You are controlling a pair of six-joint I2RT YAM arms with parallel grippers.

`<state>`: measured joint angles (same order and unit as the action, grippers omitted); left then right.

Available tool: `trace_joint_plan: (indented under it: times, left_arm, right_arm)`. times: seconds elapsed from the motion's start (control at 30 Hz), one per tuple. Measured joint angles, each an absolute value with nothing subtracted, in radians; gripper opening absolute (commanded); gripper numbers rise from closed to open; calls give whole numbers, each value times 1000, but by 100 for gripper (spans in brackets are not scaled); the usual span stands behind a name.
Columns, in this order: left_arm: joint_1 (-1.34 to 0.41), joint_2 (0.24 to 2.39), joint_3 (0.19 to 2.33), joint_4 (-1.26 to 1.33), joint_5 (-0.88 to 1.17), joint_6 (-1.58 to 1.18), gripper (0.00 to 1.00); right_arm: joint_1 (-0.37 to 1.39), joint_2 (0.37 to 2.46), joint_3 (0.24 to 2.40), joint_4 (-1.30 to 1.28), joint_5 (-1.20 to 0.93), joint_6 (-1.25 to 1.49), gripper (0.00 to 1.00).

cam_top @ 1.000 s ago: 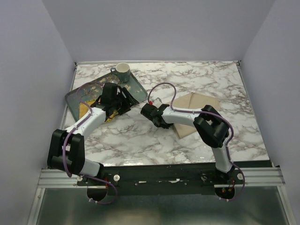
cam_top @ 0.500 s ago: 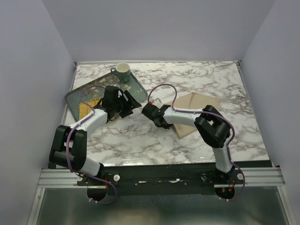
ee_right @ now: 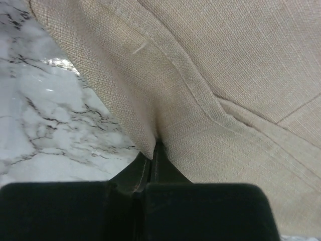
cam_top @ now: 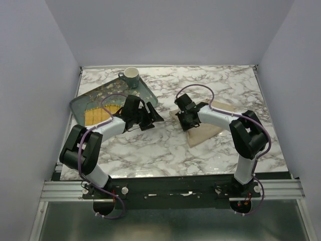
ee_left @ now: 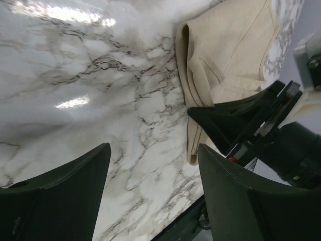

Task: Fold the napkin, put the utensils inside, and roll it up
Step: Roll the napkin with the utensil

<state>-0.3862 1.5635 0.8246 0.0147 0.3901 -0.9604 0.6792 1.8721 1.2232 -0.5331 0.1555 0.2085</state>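
The beige napkin [cam_top: 206, 128] lies folded on the marble right of centre, and it also shows in the left wrist view [ee_left: 228, 47] and fills the right wrist view [ee_right: 225, 75]. My right gripper [cam_top: 183, 114] is shut on the napkin's left edge, a fold of cloth pinched between its tips [ee_right: 153, 148]. My left gripper [cam_top: 154, 116] is open and empty, low over bare marble just left of the napkin [ee_left: 150, 158], facing the right gripper [ee_left: 235, 120]. No spoon shows in any view.
A dark teal floral tray [cam_top: 85, 99] sits at the back left with a yellow slatted mat [cam_top: 98, 116] on it. A teal cup [cam_top: 131, 76] stands at the tray's far corner. The table's walls close in on three sides.
My left gripper has moved right, off the tray toward the napkin. My right gripper has closed on the napkin's left edge and holds it; the napkin's left part looks folded over.
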Motion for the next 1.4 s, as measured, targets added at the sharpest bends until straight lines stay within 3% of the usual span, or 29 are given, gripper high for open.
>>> trace_joint_plan:
  times: [0.37,0.5,1.03,1.4]
  left_arm:
    - [-534,1689,906,55,395,-1005,92]
    - [-554,1730,925,96,395,-1047,92]
    - [-560,1950,1099,141,384,-1199,83]
    - [-585,1991,1132,148,330,-1245,60]
  right_arm:
    - [487,1842,1125,-371,-291,181,0]
    - [454,1842,1100,-327,-378,181,0]
    - [404,1846,1054,-247,-493,182,1]
    - [404,1846,1053,-245,-496,182,1]
